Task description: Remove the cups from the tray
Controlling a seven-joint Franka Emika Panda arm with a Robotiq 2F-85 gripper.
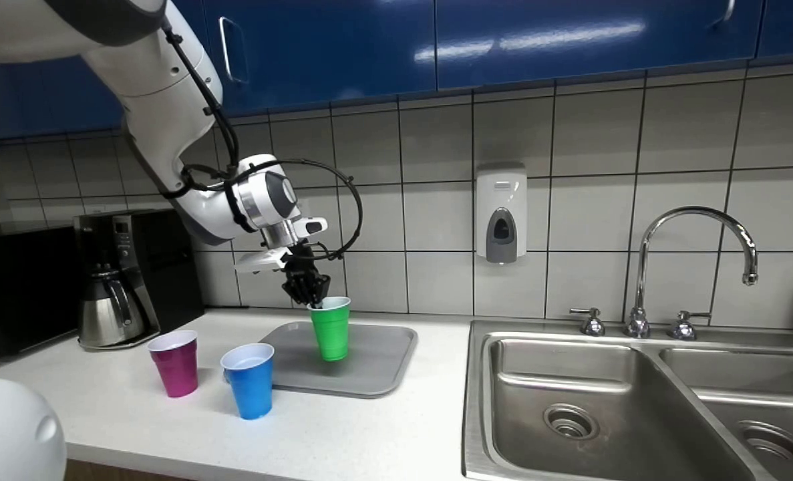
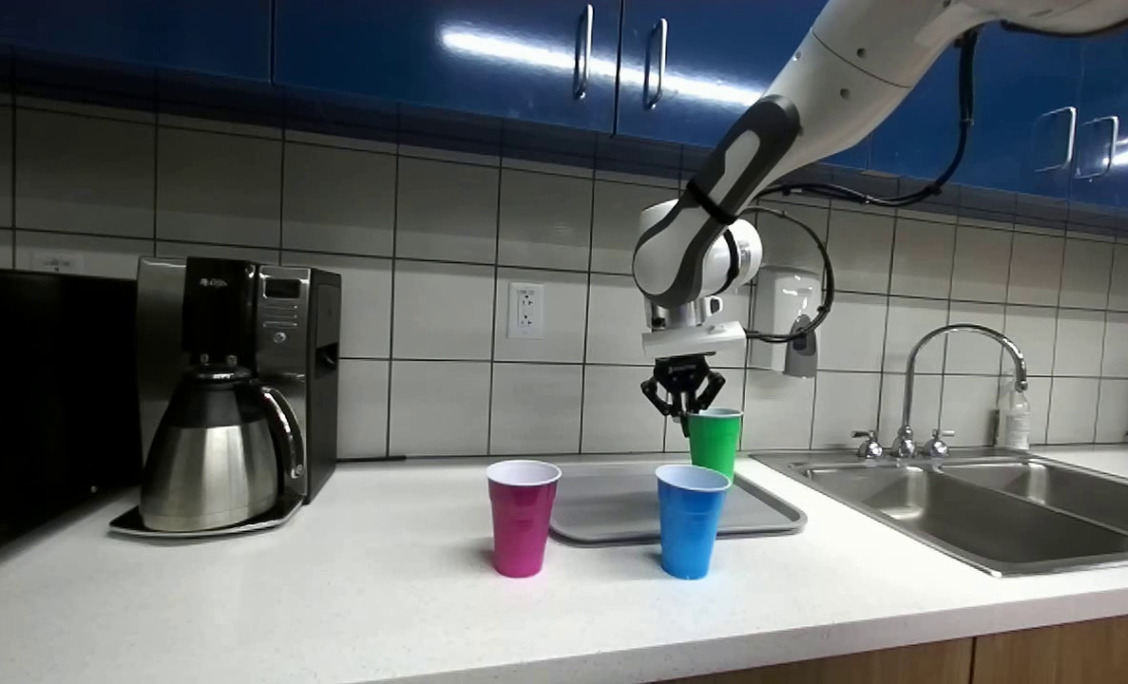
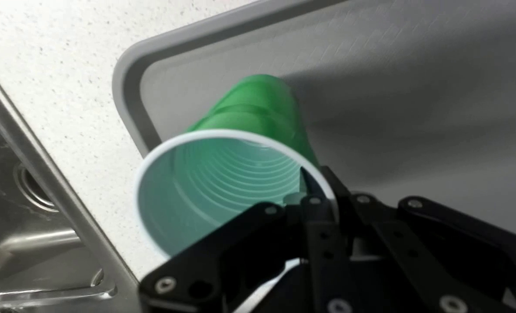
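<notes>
Green cup (image 1: 332, 334): white rim, pale greenish inside. Magenta cup (image 2: 521, 524): white inside. Blue cup (image 2: 690, 528): white rim. Tray (image 1: 377, 357): grey, faint hatching in wrist view. Tabletop (image 3: 73, 56): white, fine grey specks. Claw (image 3: 316, 180): black, silver-dotted. Arm (image 2: 844, 90): white, dark-grey patches. Cabinets (image 1: 329, 53): deep blue, silver handles (image 2: 584, 52). Wall tiles (image 1: 437, 215): pale grey, dark grid lines. Dispenser (image 1: 501, 187): white, grey front.

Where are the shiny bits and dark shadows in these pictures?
In both exterior views, bright white streaks glare on the blue cabinets; in the wrist view, a dark shadow lies on the grey tray beside the green cup; in the wrist view too, light gleams off the steel sink.
</notes>
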